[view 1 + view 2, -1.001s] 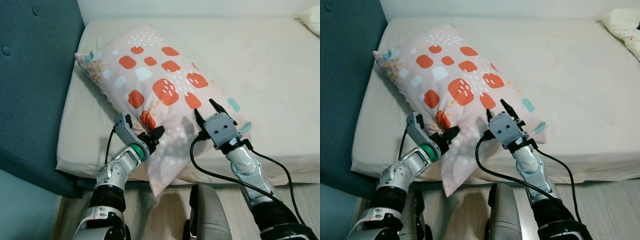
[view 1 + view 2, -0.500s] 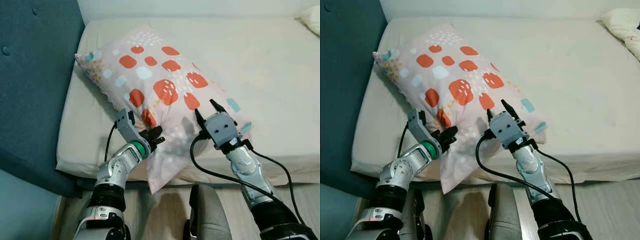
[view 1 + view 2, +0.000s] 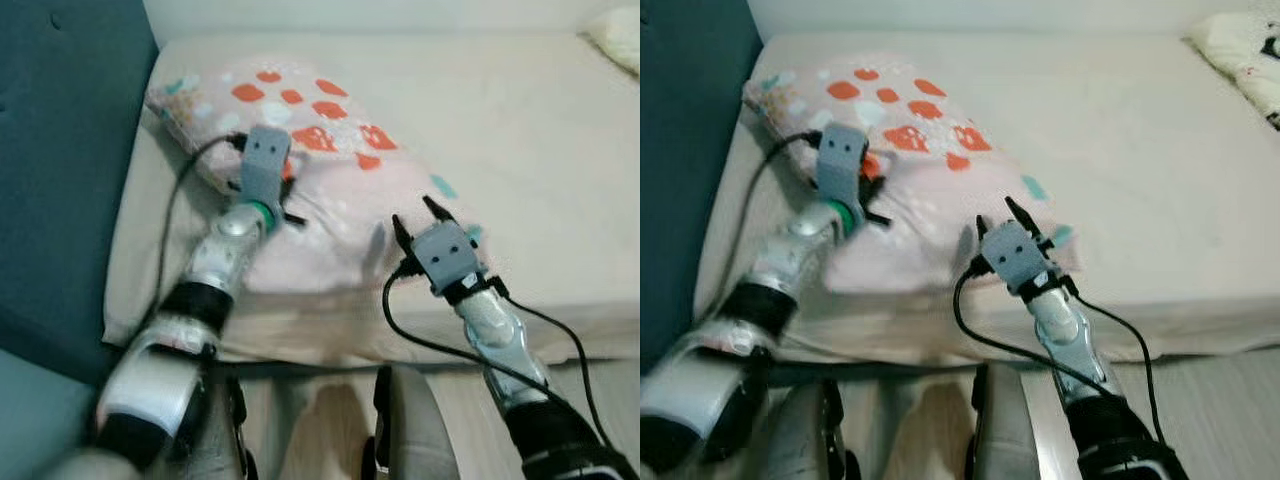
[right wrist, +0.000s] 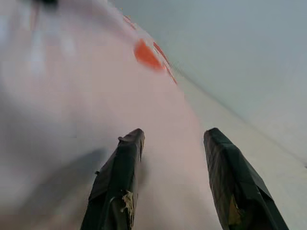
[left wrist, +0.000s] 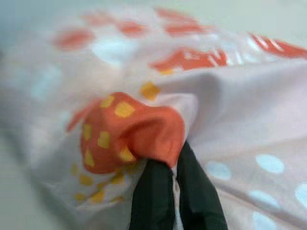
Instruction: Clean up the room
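Two grippers are working a patterned pillow lying on the mattress's left part: the left gripper is pinching an orange-printed fold, the right gripper is hovering spread at its near-right edge. No writing is readable.

Even soft light, motion blur

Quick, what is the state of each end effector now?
Left end effector: closed, pinching the pillow fabric.
Right end effector: open, holding nothing.
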You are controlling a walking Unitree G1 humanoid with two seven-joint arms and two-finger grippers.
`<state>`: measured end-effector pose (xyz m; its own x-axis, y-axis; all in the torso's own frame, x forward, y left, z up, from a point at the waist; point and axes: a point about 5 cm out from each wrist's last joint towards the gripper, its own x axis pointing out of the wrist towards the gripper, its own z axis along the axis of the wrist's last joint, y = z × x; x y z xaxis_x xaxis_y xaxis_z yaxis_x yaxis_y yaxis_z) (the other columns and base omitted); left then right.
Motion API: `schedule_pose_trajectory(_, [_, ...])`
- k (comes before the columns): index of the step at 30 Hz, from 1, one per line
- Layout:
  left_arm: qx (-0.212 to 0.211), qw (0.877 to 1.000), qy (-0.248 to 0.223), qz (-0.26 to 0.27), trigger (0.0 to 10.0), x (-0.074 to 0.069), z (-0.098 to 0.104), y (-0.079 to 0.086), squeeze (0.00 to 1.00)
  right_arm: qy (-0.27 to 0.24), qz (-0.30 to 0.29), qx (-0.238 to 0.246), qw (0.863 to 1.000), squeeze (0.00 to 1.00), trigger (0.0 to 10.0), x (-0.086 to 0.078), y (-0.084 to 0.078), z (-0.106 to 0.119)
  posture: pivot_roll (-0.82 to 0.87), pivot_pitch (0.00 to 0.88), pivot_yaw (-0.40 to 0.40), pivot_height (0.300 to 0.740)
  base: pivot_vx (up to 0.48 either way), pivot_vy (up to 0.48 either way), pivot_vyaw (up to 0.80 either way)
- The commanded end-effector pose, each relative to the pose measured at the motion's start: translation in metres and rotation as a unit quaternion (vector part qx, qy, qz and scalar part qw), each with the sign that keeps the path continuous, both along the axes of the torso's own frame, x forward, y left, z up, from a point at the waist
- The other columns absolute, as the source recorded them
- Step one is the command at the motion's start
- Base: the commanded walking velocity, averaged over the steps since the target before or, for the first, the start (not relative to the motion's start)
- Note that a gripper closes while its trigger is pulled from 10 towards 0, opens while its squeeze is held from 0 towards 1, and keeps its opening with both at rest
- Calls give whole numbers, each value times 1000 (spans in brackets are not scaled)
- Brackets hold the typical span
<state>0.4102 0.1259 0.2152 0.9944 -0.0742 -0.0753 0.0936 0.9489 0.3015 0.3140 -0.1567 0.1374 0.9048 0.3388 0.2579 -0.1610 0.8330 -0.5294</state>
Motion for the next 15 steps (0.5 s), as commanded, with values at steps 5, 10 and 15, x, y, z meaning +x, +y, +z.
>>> schedule_pose_trajectory(5, [126,981,-83,122,10000,10,38,45,0,12,0,5,1000,0,10000,-5,3,-7,-57,93,46,579,0,0,0])
schedule_pose_trajectory(10, [157,958,-129,203,10000,9,63,74,0,13,0,5,1000,0,10000,-6,2,-8,-58,96,45,579,0,0,0])
schedule_pose_trajectory(15, [159,918,-197,306,10000,0,88,106,0,15,-1,6,1000,0,10000,-5,2,-8,-53,100,41,579,0,0,0])
